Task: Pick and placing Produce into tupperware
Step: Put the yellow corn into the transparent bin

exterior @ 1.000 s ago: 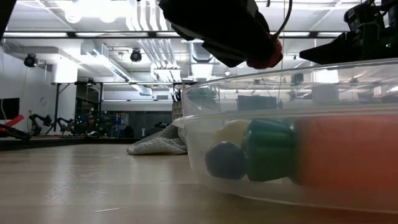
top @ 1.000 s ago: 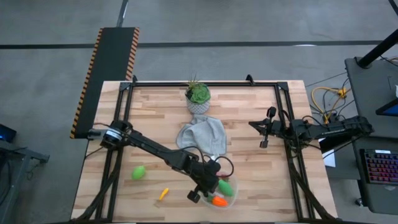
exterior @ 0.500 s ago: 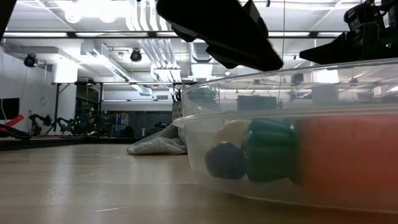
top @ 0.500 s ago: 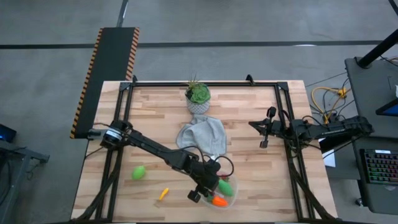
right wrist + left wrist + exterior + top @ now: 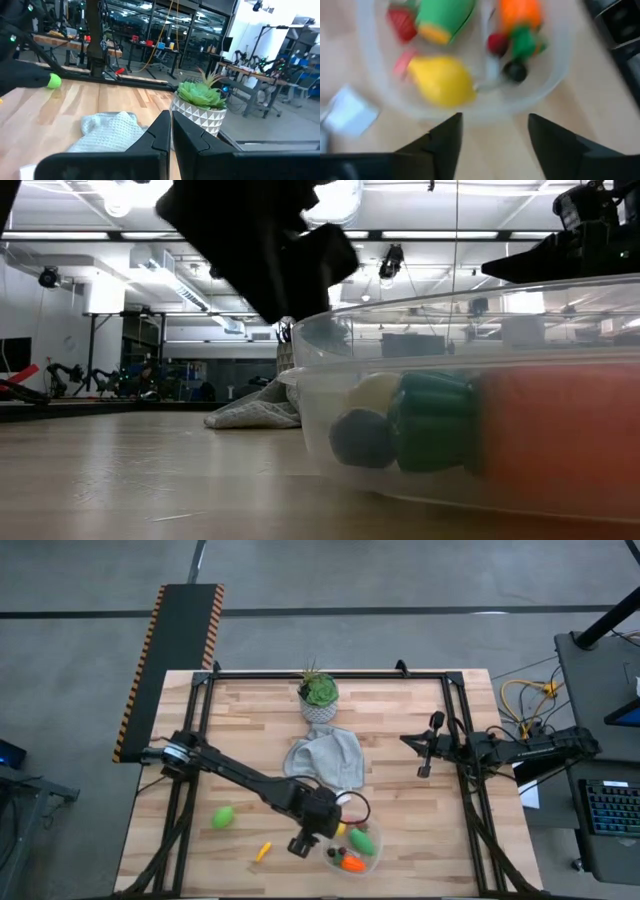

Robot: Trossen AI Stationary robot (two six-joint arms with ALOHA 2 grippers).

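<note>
In left wrist view, lemon [image 5: 441, 81] inside tupperware [image 5: 560, 65]

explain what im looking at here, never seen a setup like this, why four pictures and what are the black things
These are four cameras on one moment. The black things are two robot arms at a wooden table. One camera looks straight down, one sits at table height, and one rides on each wrist. The left gripper hangs open and empty beside the clear tupperware; its wrist camera looks down into it at a lemon, a carrot and other toy produce. The right gripper waits shut at the table's right side. Left on the table are a green fruit and a small carrot, plus a grey cloth and a potted plant.
</note>
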